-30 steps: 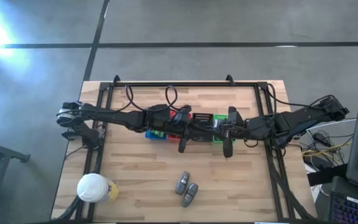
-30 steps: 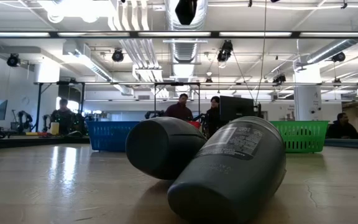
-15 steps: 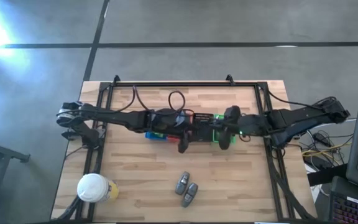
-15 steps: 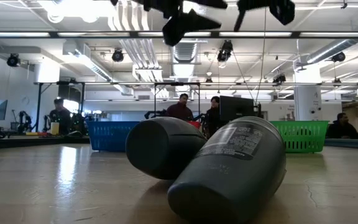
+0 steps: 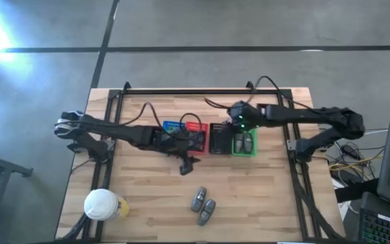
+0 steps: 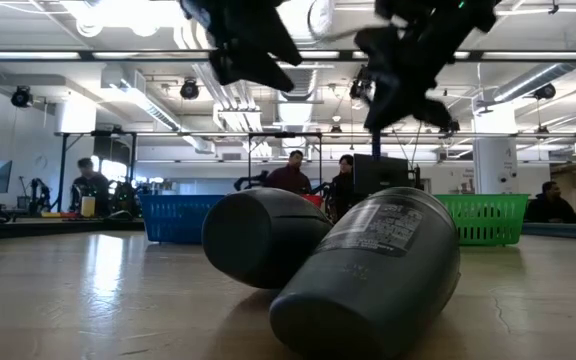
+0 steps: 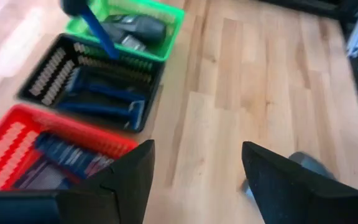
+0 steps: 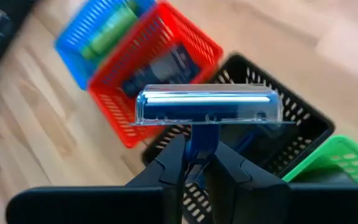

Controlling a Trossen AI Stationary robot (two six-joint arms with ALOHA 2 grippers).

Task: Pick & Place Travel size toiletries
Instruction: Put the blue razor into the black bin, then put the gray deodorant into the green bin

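The right gripper [image 8: 194,163] pinched a blue razor [image 8: 207,107] above the black basket [image 8: 291,124]; it needed lowering before letting go. The left gripper [image 7: 194,171] hung open, empty

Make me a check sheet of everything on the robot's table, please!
Surface: wooden table.
Job's things: two grey oval pieces loose on the table; blue razor; others sorted in the blue basket, red basket, black basket, green basket.
Clutter: white-lidded cup.
Grippers: left gripper open, empty; right gripper shut on the razor, over the baskets.
Cables: loop along both arms.
Surroundings: people behind, low view.
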